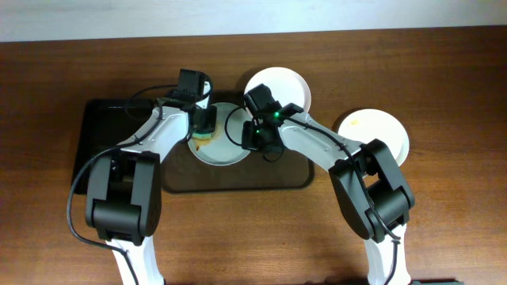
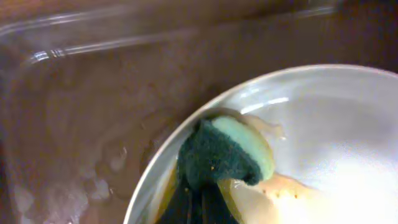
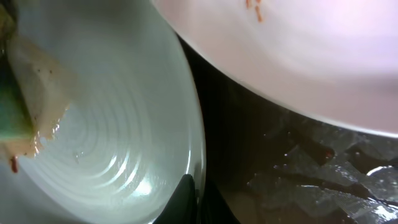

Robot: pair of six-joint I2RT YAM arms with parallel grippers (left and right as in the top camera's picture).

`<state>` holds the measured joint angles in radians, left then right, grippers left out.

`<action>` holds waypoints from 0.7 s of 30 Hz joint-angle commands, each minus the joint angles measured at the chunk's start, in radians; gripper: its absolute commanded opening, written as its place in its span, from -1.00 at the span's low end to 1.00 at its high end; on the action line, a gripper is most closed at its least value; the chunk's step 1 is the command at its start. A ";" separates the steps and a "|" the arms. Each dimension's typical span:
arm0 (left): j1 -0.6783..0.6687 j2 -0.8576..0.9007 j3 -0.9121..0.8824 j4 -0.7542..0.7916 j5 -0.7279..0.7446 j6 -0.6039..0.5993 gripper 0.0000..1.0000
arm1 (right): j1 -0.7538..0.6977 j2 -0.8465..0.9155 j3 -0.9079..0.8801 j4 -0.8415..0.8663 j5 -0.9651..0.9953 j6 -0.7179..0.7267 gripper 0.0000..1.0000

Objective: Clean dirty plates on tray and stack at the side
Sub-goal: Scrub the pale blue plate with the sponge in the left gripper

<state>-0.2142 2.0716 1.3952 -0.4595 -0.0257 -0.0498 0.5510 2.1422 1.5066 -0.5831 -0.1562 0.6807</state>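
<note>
Left gripper (image 1: 204, 127) clamped on sponge (image 2: 227, 155), pressed onto pale plate (image 1: 226, 154) mid-tray (image 1: 293, 176). Right gripper (image 1: 255, 136) pinched on its right rim, steadying. Risks: thin rim grip slips on wet glaze and plate skids under scrubbing; my right wrist may knock white plate (image 1: 281, 83) just beyond.
</note>
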 commanded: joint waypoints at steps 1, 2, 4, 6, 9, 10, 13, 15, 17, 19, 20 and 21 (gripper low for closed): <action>-0.001 0.039 -0.011 -0.112 0.262 0.044 -0.99 | 0.005 0.013 0.000 -0.014 0.003 -0.030 -0.92; 0.002 0.039 -0.010 -0.141 0.351 0.071 -0.99 | 0.005 0.013 0.000 -0.014 0.003 -0.030 -0.91; 0.020 0.039 -0.010 -0.222 0.512 0.097 -0.99 | 0.005 0.013 0.000 -0.014 0.002 -0.030 -0.91; 0.039 0.039 -0.003 -0.262 0.532 0.097 -0.99 | 0.005 0.013 0.000 -0.014 0.002 -0.030 -0.91; 0.074 0.039 0.020 -0.263 0.542 0.097 -0.99 | 0.005 0.013 0.000 -0.014 0.002 -0.030 -0.91; 0.079 0.039 0.024 -0.233 0.542 0.096 -0.99 | 0.005 0.013 0.000 -0.014 0.002 -0.030 -0.91; 0.082 0.040 0.024 -0.099 0.445 0.096 -0.99 | 0.005 0.013 0.000 -0.014 0.002 -0.030 -0.91; 0.078 0.040 0.023 -0.051 0.310 0.094 -0.99 | 0.005 0.013 0.000 -0.014 0.002 -0.030 -0.92; 0.065 0.040 0.023 -0.038 0.103 0.057 -0.99 | 0.005 0.013 0.000 -0.014 0.002 -0.030 -0.91; 0.050 0.040 0.023 -0.069 -0.055 0.033 -0.99 | 0.005 0.013 0.000 -0.014 0.002 -0.030 -0.91; 0.046 0.040 0.023 -0.110 -0.113 0.003 -0.99 | 0.005 0.013 0.000 -0.014 0.002 -0.030 -0.92; 0.045 0.040 0.023 -0.167 -0.142 -0.018 -0.99 | 0.005 0.013 0.000 -0.014 0.002 -0.030 -0.92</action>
<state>-0.1894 2.0876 1.4288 -0.5419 0.1230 -0.0044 0.5514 2.1426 1.5070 -0.5819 -0.1631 0.6575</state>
